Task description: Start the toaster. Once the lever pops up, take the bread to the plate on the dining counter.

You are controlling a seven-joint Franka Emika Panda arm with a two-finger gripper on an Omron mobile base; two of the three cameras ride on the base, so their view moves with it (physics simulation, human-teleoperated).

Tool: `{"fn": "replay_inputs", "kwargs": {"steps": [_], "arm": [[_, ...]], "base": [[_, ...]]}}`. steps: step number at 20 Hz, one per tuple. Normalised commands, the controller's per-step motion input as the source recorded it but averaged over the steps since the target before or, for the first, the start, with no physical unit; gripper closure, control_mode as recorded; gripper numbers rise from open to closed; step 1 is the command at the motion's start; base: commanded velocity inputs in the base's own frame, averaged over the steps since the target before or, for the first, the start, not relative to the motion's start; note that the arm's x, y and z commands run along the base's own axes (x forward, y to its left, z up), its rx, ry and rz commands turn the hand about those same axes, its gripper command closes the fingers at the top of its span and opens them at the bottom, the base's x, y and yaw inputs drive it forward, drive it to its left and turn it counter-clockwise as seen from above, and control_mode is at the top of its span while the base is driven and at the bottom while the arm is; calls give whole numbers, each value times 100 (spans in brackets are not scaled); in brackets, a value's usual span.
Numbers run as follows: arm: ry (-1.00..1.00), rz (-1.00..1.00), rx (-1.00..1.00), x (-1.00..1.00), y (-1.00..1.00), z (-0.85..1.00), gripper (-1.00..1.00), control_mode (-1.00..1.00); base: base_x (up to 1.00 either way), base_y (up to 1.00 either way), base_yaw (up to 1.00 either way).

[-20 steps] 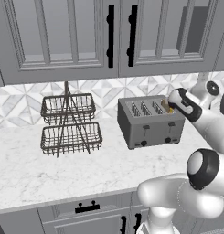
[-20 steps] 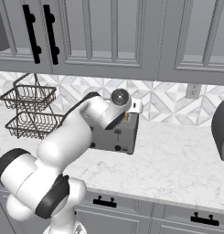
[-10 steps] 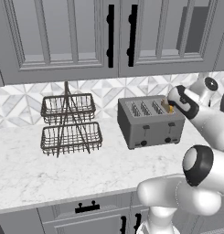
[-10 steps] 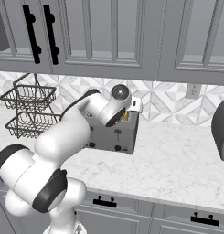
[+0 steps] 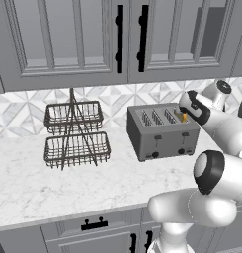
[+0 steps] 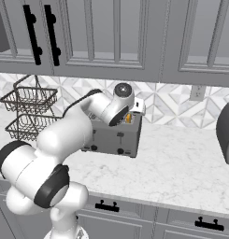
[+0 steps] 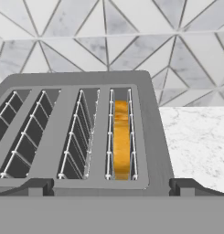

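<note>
In toaster's (image 7: 86, 137) rt-most slot — golden-orange bread (image 7: 121, 139); gripper (image 7: 111, 186) wide open, empty.

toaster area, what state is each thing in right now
dark grey boxy metal toaster: upright on the marble worktop, three slots empty
small golden-orange bread slice: standing in the toaster's end slot
two-finger gripper: open, holding nothing
dark wire two-tier basket rack: both tiers empty
grey upper cabinet doors: closed
</note>
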Motion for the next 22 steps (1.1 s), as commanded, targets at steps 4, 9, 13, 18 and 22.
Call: {"fn": "replay_inputs", "kwargs": {"steps": [4, 9, 13, 18, 22], "arm": [[0, 0, 0, 10, 0, -15, -100, -100], [0, 0, 0, 1, 0, -1, -100, -100], [0, 0, 0, 0, 0, -1, -100, -100], [0, 0, 0, 9, 0, 0, -100, -100], [0, 0, -1, 20, 0, -1, -100, -100]], "base": [[0, 0, 0], [0, 0, 0], [0, 0, 0], [0, 0, 0], [0, 0, 0]]}}
